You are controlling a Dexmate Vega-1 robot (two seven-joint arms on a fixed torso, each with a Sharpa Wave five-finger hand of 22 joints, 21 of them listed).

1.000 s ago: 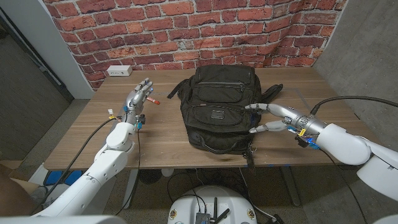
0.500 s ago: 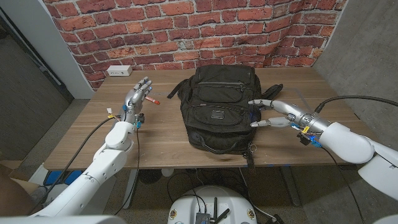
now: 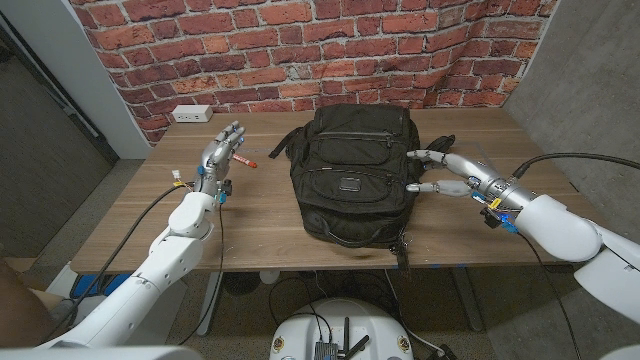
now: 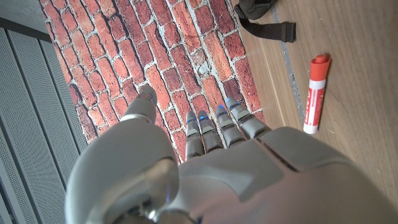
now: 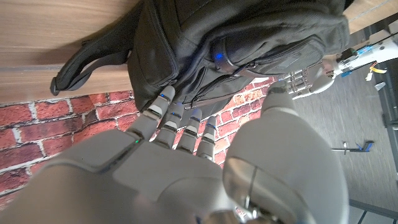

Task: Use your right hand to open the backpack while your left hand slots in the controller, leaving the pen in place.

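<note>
The black backpack [image 3: 352, 175] lies on its back in the middle of the wooden counter [image 3: 270, 225], its front pockets facing up and a dark strap [image 3: 437, 148] trailing off toward the robot's right. A small label patch sits on the front pocket, but its writing is too small to read. The zippers appear closed.

The right hand [image 3: 440, 172] hovers just beside the backpack's right edge, fingers apart and reaching toward the fabric, gripping nothing; whether the fingertips touch the bag cannot be told. In the right wrist view the same hand [image 5: 199, 155] points its spread fingers at the backpack [image 5: 230, 43].

To the left of the bag, the left hand [image 3: 222, 157] stands over the counter with fingers extended and apart, holding nothing. A red-and-white pen [image 3: 246, 161] lies on the wood just beside it; in the left wrist view the pen [image 4: 315, 93] shows printing along its barrel that is not legible.

A white power strip [image 3: 191, 114] rests at the back left corner, against the brick wall [image 3: 300, 50].
</note>
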